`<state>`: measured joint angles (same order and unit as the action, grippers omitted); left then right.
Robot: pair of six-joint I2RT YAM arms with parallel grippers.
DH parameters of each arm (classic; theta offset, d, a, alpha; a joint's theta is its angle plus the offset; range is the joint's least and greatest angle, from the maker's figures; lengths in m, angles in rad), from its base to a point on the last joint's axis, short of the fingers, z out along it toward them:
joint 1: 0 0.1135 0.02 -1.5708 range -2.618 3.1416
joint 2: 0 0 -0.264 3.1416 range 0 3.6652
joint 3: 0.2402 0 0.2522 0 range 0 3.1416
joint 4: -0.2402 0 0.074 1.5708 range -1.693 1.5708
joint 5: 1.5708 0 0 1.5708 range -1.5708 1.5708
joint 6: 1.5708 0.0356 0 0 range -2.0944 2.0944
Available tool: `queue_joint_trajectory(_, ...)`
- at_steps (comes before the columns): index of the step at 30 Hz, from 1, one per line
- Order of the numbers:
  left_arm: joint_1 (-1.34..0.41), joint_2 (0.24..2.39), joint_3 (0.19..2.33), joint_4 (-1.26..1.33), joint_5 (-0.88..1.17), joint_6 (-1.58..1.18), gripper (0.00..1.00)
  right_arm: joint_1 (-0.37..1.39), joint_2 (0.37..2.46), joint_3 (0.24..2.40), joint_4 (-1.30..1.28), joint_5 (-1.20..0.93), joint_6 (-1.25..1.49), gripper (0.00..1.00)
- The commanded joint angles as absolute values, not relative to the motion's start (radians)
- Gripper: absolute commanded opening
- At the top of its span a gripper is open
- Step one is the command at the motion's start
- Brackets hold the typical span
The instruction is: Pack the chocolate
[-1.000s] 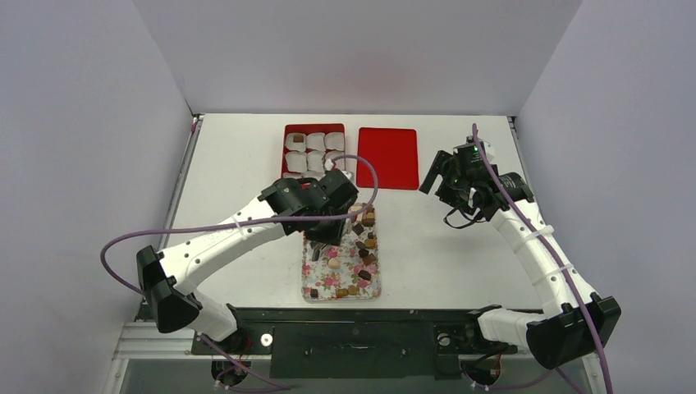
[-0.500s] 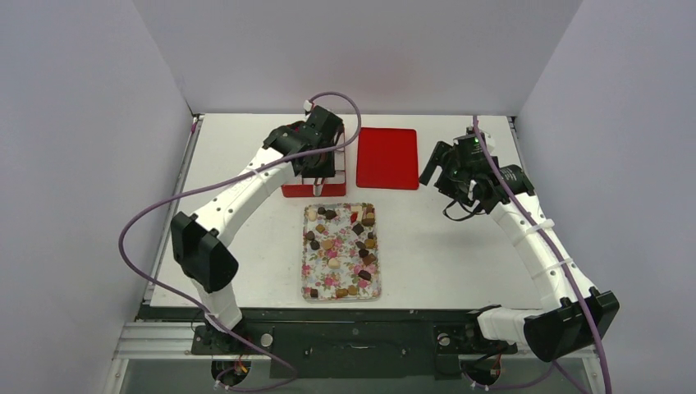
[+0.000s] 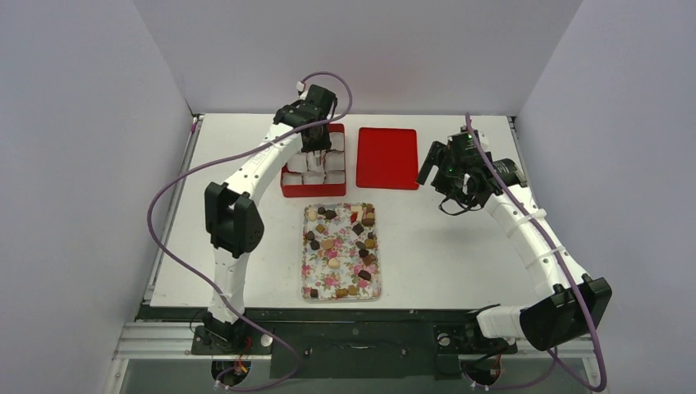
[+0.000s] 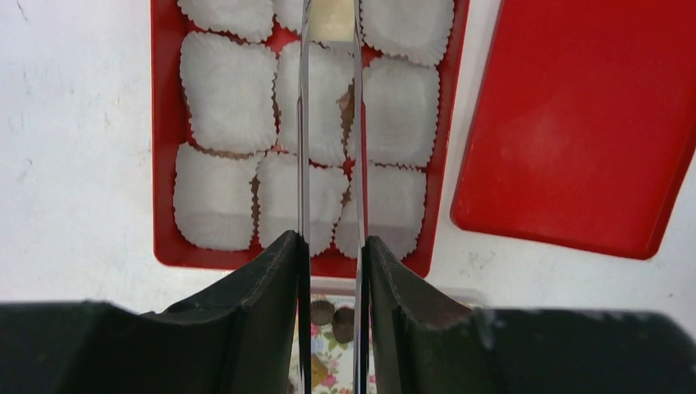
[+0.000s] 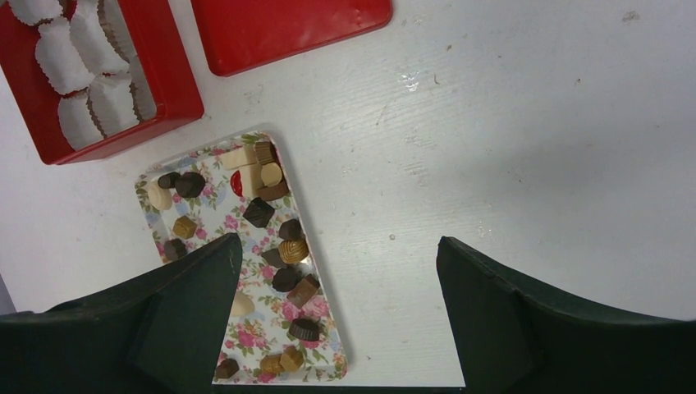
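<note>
Several brown, tan and cream pieces of chocolate [image 3: 361, 242] lie scattered on a floral tray [image 3: 304, 264] in the middle of the table, and the right wrist view shows the same chocolate [image 5: 289, 250]. My left gripper [image 3: 316, 141] reaches over the red box [image 3: 312, 190] of white paper cups [image 4: 226, 94]. Its long thin blades are shut on a cream-tan chocolate piece [image 4: 331, 18] above the middle cup of the far row. My right gripper [image 5: 338, 240] hangs open and holds nothing, above the bare table to the right of the tray [image 5: 246, 336].
The red lid [image 3: 387, 158] lies flat just to the right of the box, between the two grippers. White walls close the table in at the back and both sides. The left arm's purple cable loops above the box.
The left arm has swung from the tray's far end back over the red box, carrying the piece in its blades. The right gripper has hardly moved.
</note>
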<state>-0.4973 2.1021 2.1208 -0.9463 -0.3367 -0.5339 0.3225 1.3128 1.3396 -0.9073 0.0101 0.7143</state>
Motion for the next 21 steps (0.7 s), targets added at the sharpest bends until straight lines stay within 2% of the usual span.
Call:
queue_joint_trajectory(1, -0.460, 2.180, 2.257, -0.904, -0.328, -0.520, 0.29, 0.328, 1.326, 1.402, -0.923, 0.007, 0.691, 0.84)
queue_joint_trajectory(12, -0.428, 2.289, 2.340, -0.918, -0.286, -0.514, 0.30, 0.326, 1.361, 1.409, -0.931, 0.006, 0.679, 0.84)
queue_joint_trajectory(16, -0.428, 2.300, 2.343, -0.909, -0.276, -0.507, 0.36, 0.327, 1.370, 1.411, -0.930, 0.008, 0.675, 0.84)
queue_joint_trajectory(21, -0.425, 2.312, 2.359, -0.912, -0.271, -0.500, 0.38, 0.327, 1.372, 1.411, -0.931, 0.007, 0.672, 0.84)
